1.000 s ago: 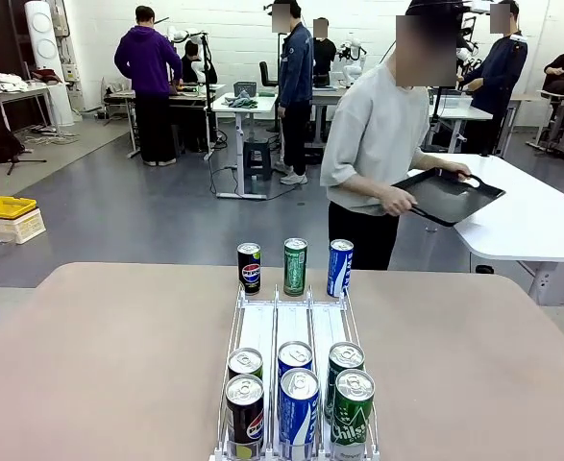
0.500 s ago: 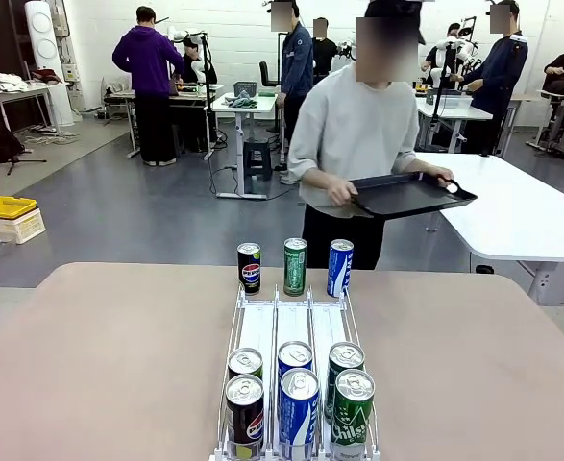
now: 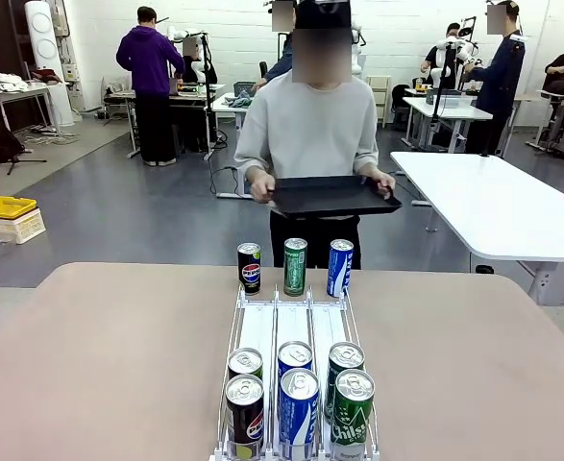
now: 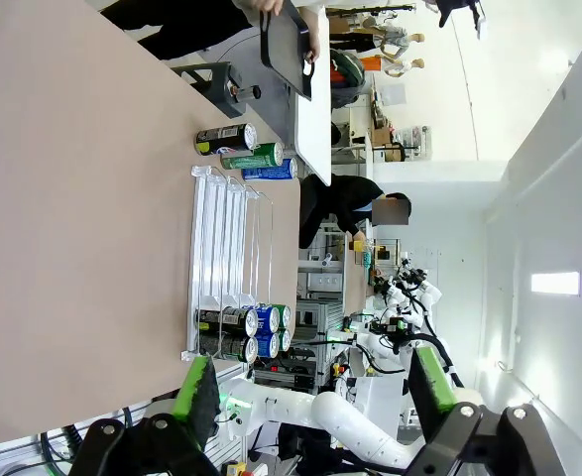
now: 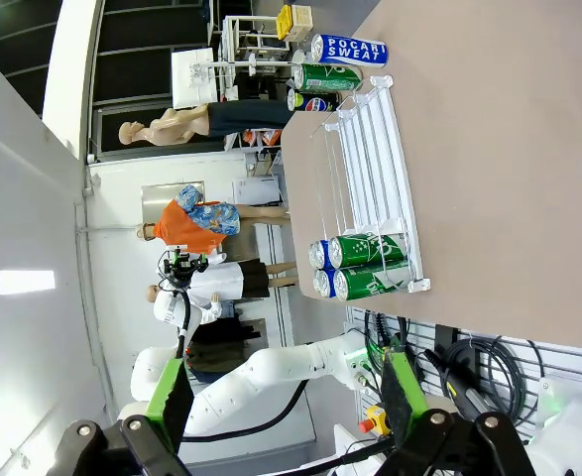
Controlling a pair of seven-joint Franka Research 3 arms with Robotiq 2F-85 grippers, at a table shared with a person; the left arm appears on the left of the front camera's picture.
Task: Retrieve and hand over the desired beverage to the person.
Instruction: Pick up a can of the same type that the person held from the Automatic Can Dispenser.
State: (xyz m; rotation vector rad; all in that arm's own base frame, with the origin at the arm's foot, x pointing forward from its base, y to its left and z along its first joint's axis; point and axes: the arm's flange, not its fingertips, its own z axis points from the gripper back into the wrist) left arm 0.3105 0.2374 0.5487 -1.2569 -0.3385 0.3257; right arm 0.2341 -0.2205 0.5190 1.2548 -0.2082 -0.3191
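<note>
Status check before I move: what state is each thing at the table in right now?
Person: standing at the far side.
Tray: held level in both hands.
Pepsi can: upright, beyond the rack.
Green can: upright, beside it.
Blue can: upright, beside the green.
Rack: three lanes, middle stretch bare.
Six rack cans: upright, unopened, at the near end.
Left end effector: open, holding nothing.
Right end effector: open, holding nothing.

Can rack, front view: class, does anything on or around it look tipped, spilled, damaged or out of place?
Nothing stands out. Three cans stand upright at the rack's far end, six more cans upright in its near end, two per lane. The table shows no spill, and the person holds the black tray level.
</note>
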